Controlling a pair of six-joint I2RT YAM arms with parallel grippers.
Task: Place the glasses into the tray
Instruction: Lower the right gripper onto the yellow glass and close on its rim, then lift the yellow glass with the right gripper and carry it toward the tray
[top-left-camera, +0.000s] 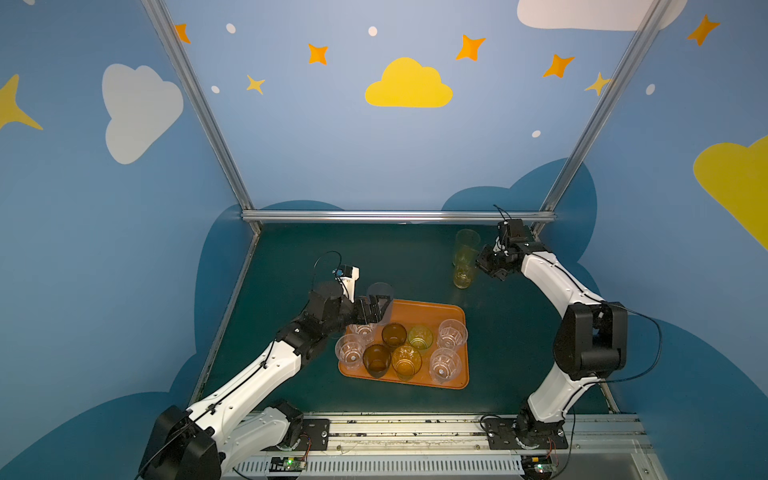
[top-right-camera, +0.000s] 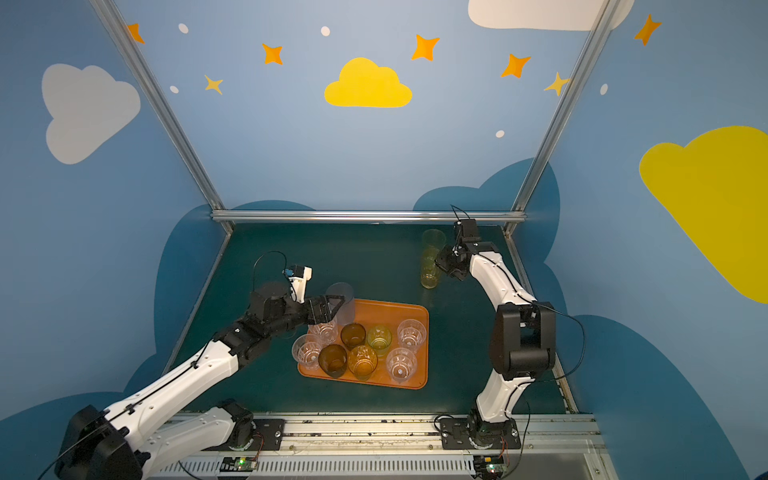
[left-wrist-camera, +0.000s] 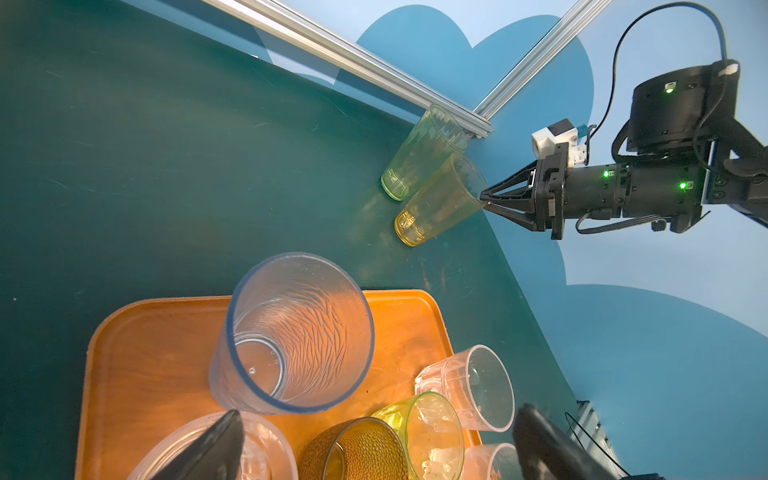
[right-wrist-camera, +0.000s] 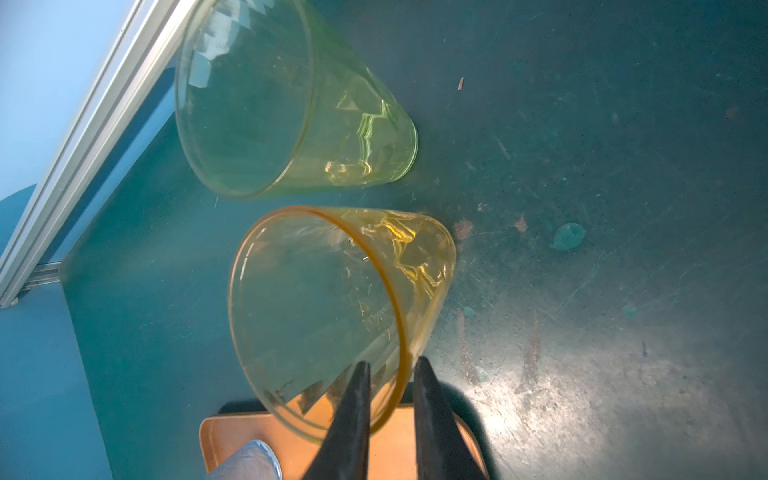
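The orange tray (top-left-camera: 451, 312) (top-right-camera: 415, 312) holds several short glasses: clear faceted ones (top-left-camera: 452, 332), two brown (top-left-camera: 377, 359), a green (top-left-camera: 420, 336) and an amber (top-left-camera: 406, 360). A tall frosted bluish glass (top-left-camera: 380, 294) (left-wrist-camera: 299, 332) stands upright in its far left corner. My left gripper (top-left-camera: 374, 309) (left-wrist-camera: 380, 440) hangs open just short of it, with nothing between its fingers. Two tall glasses, one yellow and one green, stand on the mat at the back right. My right gripper (top-left-camera: 480, 259) (right-wrist-camera: 390, 365) is closing on the rim of the nearer, yellow glass (top-left-camera: 464, 274) (right-wrist-camera: 332, 299), one finger inside. The farther, green glass (top-left-camera: 467, 240) (right-wrist-camera: 270, 104) stands free.
The aluminium frame rail (top-left-camera: 395, 216) and its corner post (top-left-camera: 552, 195) run close behind the tall yellow and green glasses. Dark green mat (top-left-camera: 332, 257) lies between the tray and the back rail. The arms' base rail (top-left-camera: 415, 432) runs along the front edge.
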